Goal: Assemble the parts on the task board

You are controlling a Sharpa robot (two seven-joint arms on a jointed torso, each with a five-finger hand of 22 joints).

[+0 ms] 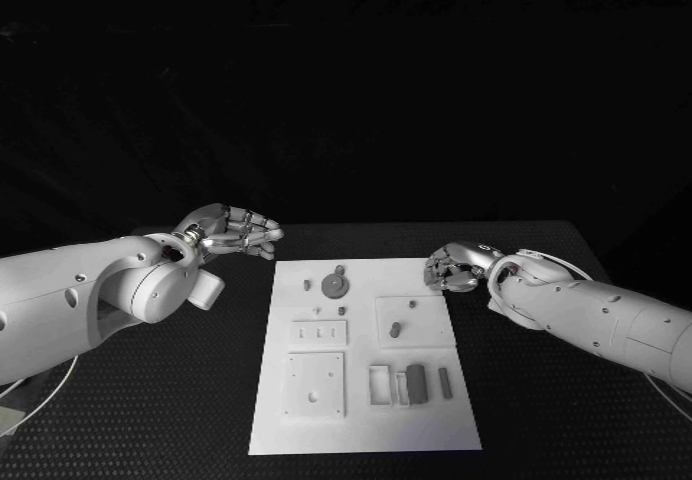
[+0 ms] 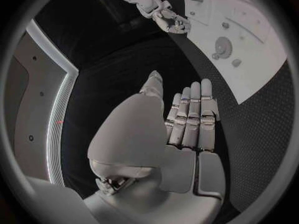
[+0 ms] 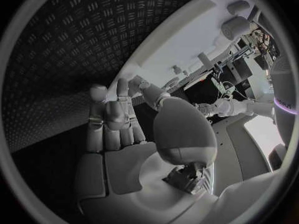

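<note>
The white task board (image 1: 361, 430) lies mid-table with grey parts on it: a gear (image 1: 336, 285) near its far edge, a small peg (image 1: 394, 327) on a raised square, and a dark block (image 1: 417, 383) beside a small frame. My left hand (image 1: 231, 232) hovers off the board's far left corner, fingers straight and side by side (image 2: 187, 119), holding nothing. My right hand (image 1: 459, 268) hangs at the board's far right corner, palm bare and fingers loosely curled (image 3: 118, 129). The left wrist view takes in the board (image 2: 261, 59), the gear (image 2: 222, 47) and the right hand (image 2: 171, 21).
Black textured table (image 1: 173, 400) surrounds the board on both sides. A raised plate with holes (image 1: 315, 383) and a slotted plate (image 1: 319, 332) sit on the board's left half.
</note>
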